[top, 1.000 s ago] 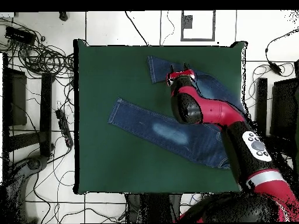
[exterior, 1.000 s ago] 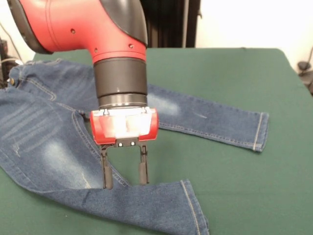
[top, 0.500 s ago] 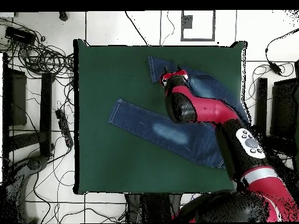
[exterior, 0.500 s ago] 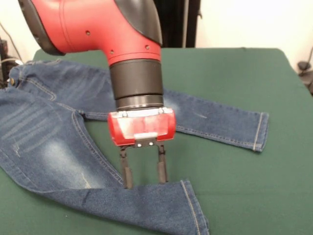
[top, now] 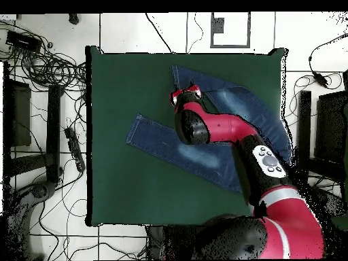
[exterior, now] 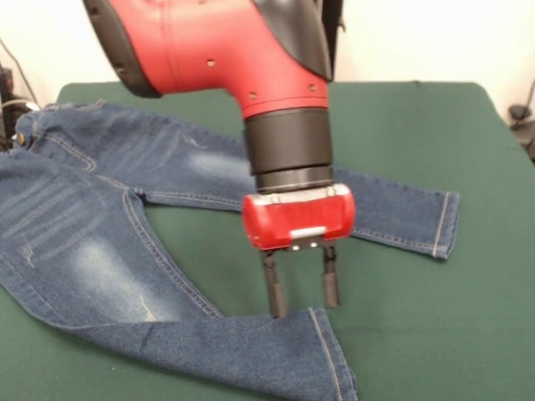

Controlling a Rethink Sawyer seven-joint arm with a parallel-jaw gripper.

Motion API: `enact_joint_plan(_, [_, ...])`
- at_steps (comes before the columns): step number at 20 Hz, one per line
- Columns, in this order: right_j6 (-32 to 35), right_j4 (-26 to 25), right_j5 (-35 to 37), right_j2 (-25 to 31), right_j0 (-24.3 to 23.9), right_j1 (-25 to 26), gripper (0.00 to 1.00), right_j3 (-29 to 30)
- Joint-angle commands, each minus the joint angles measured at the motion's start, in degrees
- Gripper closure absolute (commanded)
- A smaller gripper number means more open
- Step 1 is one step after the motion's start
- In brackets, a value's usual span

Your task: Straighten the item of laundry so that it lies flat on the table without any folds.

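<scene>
Item: small pair of blue denim jeans (exterior: 100, 251) with faded whitish patches and orange-tan stitching. Lay spread on the large rectangular counter (exterior: 468, 276) topped in dark green felt-like cloth. In the front view the waistband sat at the upper left, with a small brass button just visible at the left edge. Two legs ran apart in a V: one stretched toward the right, its hem well short of the counter's right edge; the other ran along the lower part of the picture, its stitched hem near the bottom centre. A wedge of bare green counter showed between the legs. Faint creases crossed the seat and thigh; whether any part was folded under could not be told.

In the overhead view the jeans (top: 163, 146) occupied the counter's (top: 115, 190) upper right half, partly covered by the arm.

Item: red and black robot arm ending in a red-bodied claw (exterior: 303, 288) with two black fingers (exterior: 274, 294). Pointed down at a slant over the gap between the legs, just beside the lower leg's hem. Fingers stood apart with a clear gap, holding nothing; tips at or just above the lower leg's upper edge, contact not discernible. Overhead, the claw (top: 185, 94) showed its red housing and black fingers.
</scene>
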Motion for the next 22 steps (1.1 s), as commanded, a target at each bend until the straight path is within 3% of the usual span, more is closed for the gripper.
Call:
enact_joint_plan(1, [12.87, 4.49, 4.38, -5.97, 6.24, 1.44, 0.00, 4.55])
enact_joint_plan(7, [14.92, 11.23, 8.56, -14.73, 11.85, 2.60, 0.00, 0.50])
enact_joint_plan(12, [16.44, 18.20, 13.37, -22.75, 16.29, 2.16, 0.00, 1.18])
enact_joint_plan(16, [15.21, 20.08, 12.73, -25.10, 16.96, 2.17, 0.00, 2.39])
enact_joint_plan(22, [12.44, 21.38, 9.68, -23.49, 16.01, 6.77, 0.00, -2.09])
